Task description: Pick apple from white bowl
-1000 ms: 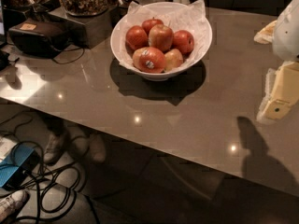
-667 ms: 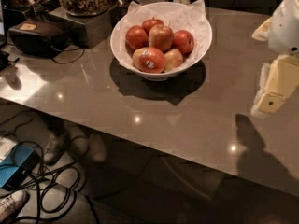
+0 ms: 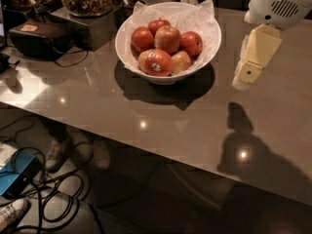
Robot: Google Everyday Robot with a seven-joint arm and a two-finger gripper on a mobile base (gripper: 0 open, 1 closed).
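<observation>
Hovering beside the white bowl [image 3: 161,78], the hand [image 3: 246,75] is apart from the apple [image 3: 167,38].

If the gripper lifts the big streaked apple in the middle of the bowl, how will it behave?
The apple looks round and glossy, so it may slip or roll. It leans against other apples, which may shift. The gripper hangs right of the white bowl.
</observation>
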